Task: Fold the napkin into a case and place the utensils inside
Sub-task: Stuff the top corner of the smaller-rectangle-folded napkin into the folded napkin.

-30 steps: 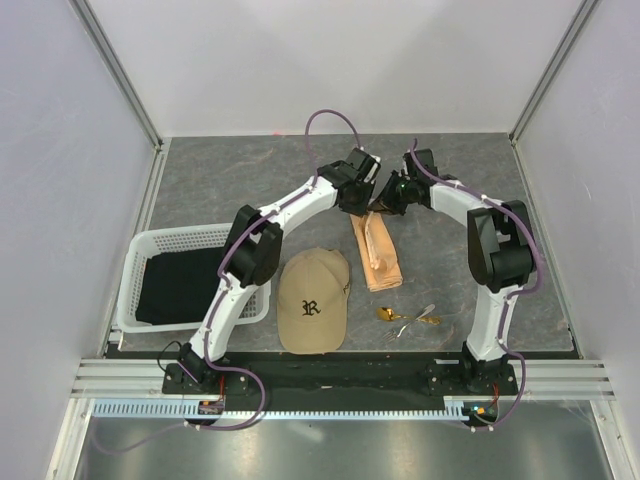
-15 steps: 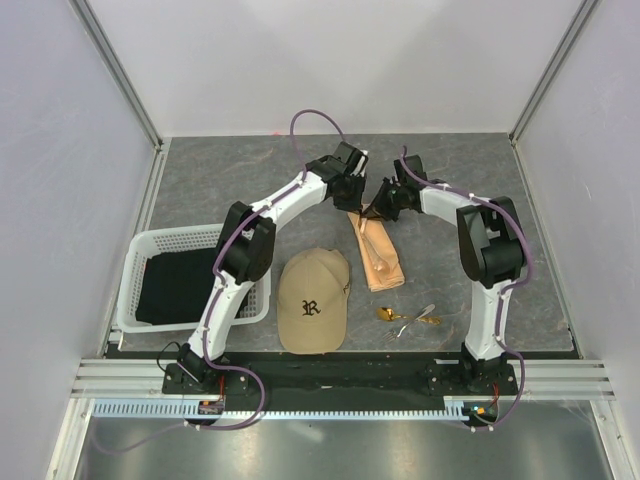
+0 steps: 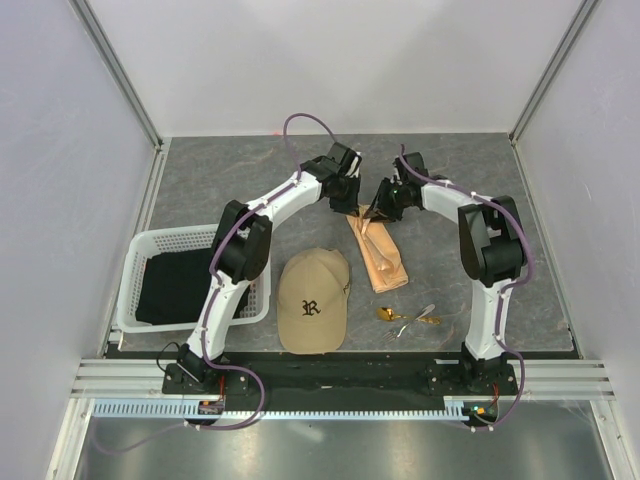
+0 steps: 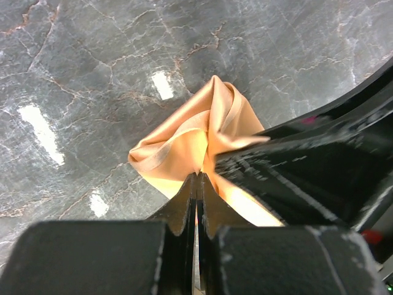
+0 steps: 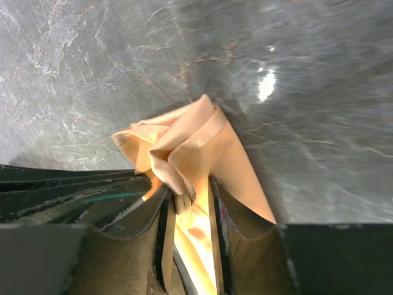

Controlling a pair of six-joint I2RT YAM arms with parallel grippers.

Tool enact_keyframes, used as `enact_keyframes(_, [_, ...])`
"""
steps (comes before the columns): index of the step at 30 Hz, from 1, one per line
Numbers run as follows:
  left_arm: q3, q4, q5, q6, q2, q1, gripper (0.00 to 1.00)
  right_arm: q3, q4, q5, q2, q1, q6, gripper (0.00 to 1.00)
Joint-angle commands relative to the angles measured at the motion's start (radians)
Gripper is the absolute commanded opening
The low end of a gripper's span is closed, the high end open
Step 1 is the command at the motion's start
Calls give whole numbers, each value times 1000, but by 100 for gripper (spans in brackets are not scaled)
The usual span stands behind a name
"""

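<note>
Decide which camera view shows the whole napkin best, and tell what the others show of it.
Top external. There the napkin lies as one long folded strip, nearly its full length in sight. The left wrist and right wrist views each show only its bunched far end, close up, with the rest cut off.

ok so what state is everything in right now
peach-orange cloth napkin, folded into a long strip, far end bunched up
left fingers, shut on the napkin's bunched end
right fingers, parted, napkin fold between them
gold spoon and silvery metal utensils, loose on the grey table, outside the napkin
tan baseball cap, crown up on the table
white plastic basket, holding a black cloth
</note>
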Motion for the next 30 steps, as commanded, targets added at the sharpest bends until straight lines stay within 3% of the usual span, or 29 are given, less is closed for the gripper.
enact_keyframes(1, [0, 39, 37, -32, -72, -2, 2, 41, -62, -25, -69, -24, -68, 36])
enact_keyframes(8, [2, 38, 43, -26, -67, -2, 2, 61, -67, -41, -78, -25, -76, 47])
enact_keyframes(20, [2, 38, 51, -27, -60, -2, 2, 112, -84, -33, -67, -27, -79, 45])
enact_keyframes(22, [3, 38, 52, -27, -60, -2, 2, 112, -82, -35, -58, -27, -77, 39])
enact_keyframes(26, [3, 39, 51, -29, -66, 0, 2, 104, -80, -50, -50, -22, -68, 16])
enact_keyframes(30, [3, 52, 52, -32, -70, 0, 2, 57, -58, -59, -58, -8, -54, 5])
